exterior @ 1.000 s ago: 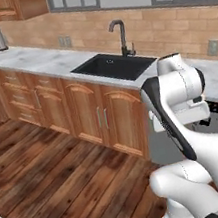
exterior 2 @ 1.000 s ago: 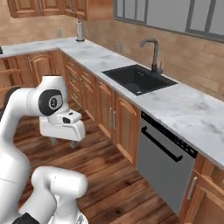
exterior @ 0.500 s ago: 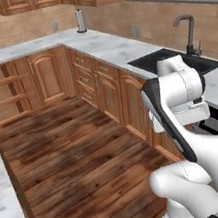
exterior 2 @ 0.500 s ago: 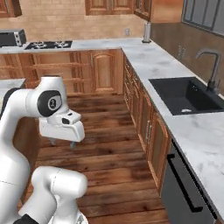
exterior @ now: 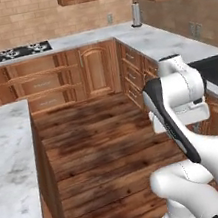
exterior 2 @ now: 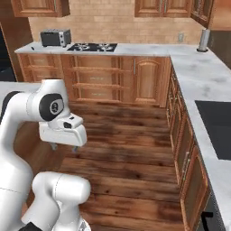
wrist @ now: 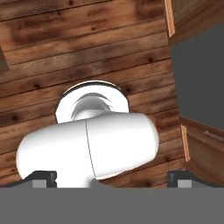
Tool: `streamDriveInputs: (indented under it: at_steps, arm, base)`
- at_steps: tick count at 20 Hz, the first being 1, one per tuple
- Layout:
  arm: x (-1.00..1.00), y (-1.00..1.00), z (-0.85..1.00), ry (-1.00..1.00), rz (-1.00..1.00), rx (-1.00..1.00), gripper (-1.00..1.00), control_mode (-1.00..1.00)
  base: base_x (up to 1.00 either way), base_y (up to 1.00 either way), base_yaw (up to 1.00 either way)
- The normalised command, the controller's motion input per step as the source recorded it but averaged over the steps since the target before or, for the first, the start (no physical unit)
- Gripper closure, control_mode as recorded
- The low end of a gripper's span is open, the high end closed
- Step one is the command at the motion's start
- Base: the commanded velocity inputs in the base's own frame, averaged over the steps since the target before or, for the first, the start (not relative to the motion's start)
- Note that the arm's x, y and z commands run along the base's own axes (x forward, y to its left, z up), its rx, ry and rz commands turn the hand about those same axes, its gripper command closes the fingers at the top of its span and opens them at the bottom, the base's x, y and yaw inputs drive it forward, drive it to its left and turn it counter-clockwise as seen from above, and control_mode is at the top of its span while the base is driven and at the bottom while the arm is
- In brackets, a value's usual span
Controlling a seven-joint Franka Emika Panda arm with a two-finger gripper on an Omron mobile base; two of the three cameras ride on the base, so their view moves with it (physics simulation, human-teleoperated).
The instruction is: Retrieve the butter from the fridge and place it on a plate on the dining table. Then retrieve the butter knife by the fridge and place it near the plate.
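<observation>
Glossy white rounded arm (dark joints, seemingly black)

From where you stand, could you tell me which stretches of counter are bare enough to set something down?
The corner counter is bare from the stove to the paper towel roll, and on toward the sink. The marble slab at left looks bare too. It is crowded at the far end, where the toaster adjoins the stove.

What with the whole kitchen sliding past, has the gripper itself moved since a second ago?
No. Against the robot's shoulder in the right base view, the gripper sits where it did, open; the cabinets slid because the base turned.
</observation>
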Motion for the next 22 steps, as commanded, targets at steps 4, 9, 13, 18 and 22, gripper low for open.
streamDriveInputs:
  at_steps: [4, 9, 13, 18, 22]
  arm:
    - [0.00, 0.00, 0.00, 0.00, 0.00, 0.00, -1.00, 1.00]
    - [0.00, 0.00, 0.00, 0.00, 0.00, 0.00, -1.00, 1.00]
    - [0.00, 0.00, 0.00, 0.00, 0.00, 0.00, -1.00, 1.00]
    - [0.00, 0.00, 0.00, 0.00, 0.00, 0.00, -1.00, 1.00]
    - [0.00, 0.00, 0.00, 0.00, 0.00, 0.00, -1.00, 1.00]
  base:
    - [1.00, -0.03, 0.32]
    - [1.00, -0.02, 0.24]
    - [1.00, 0.00, 0.16]
    - [1.00, -0.01, 0.14]
    - [1.00, -0.10, 0.17]
